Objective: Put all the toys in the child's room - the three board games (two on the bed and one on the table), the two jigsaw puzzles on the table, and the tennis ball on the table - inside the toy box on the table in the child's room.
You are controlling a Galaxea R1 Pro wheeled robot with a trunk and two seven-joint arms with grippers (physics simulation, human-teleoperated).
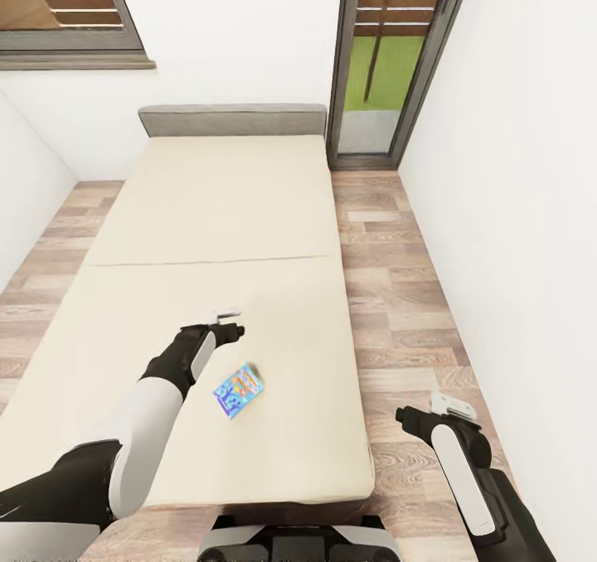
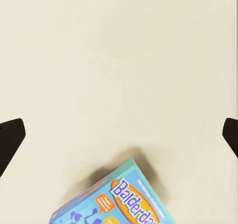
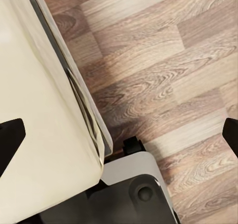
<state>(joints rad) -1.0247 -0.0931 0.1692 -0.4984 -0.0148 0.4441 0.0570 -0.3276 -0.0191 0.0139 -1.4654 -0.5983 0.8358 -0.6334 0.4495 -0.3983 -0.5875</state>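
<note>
Window: dark-framed window with brown horizontal slats point(image 1: 70, 7), high on the far white wall at the left.
Glass door: tall narrow dark-framed glazed door point(image 1: 390, 65) in the far right corner, slats in its upper part, green grass showing through below.
Right wall: plain white wall point(image 1: 514, 214), running along the strip of wood planks.

"Balderda…" on blue board game point(image 2: 116, 201)
</note>
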